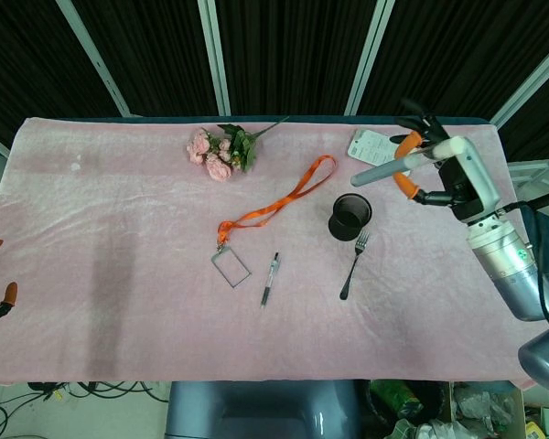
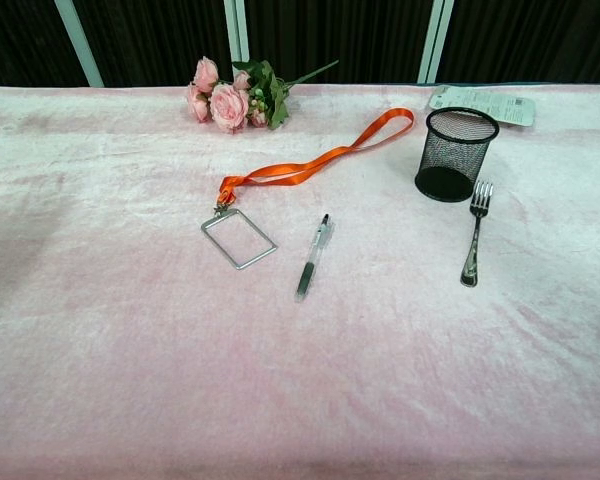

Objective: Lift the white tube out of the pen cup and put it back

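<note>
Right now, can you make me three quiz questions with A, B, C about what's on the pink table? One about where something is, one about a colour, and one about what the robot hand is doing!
1. Where does the fork lie?
A. Inside the pen cup
B. On the cloth just in front of the pen cup
C. On top of the flowers

2. What colour is the lanyard strap?
A. Orange
B. Blue
C. Green

3. What is the right hand doing?
A. Resting flat on the table
B. Pressing on the pen
C. Holding the white tube up above the table

Answers:
1. B: the fork lies on the cloth beside the pen cup, toward the camera in the chest view.
2. A: the strap running to the badge holder is bright orange.
3. C: in the head view the white tube sits in the raised hand, clear of the cup.
</note>
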